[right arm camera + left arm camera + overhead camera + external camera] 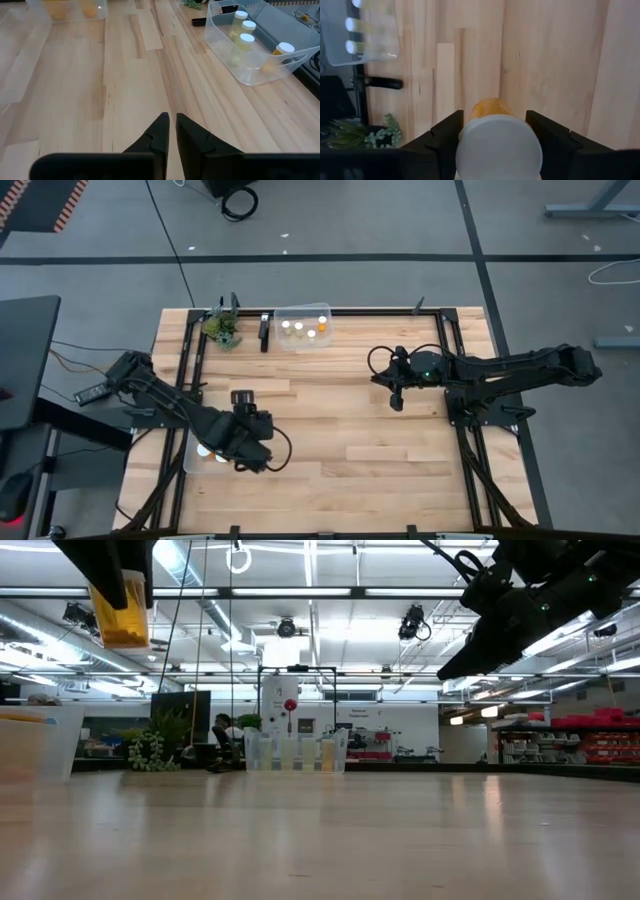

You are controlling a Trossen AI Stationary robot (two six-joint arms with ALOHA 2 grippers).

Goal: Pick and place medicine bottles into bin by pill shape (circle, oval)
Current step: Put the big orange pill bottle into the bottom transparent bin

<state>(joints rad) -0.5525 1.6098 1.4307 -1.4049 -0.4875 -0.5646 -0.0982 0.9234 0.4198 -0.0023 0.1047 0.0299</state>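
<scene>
Midway: your left gripper (497, 145) has its fingers pinching one medicine bottle (498, 145), lifted off the desk (350, 430). Beyond them, the far bin (303, 327) holds four; the near bin (192, 460) shows two. Your right gripper (167, 132) waits, fingers pressed together.

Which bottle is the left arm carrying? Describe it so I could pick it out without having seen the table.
Start at the wooden table's left side, where the left gripper hangs over bare wood beside a clear bin. The carried bottle, amber with a white cap, sits between its fingers, lifted off the table. The other bottles stand in bins.
</scene>
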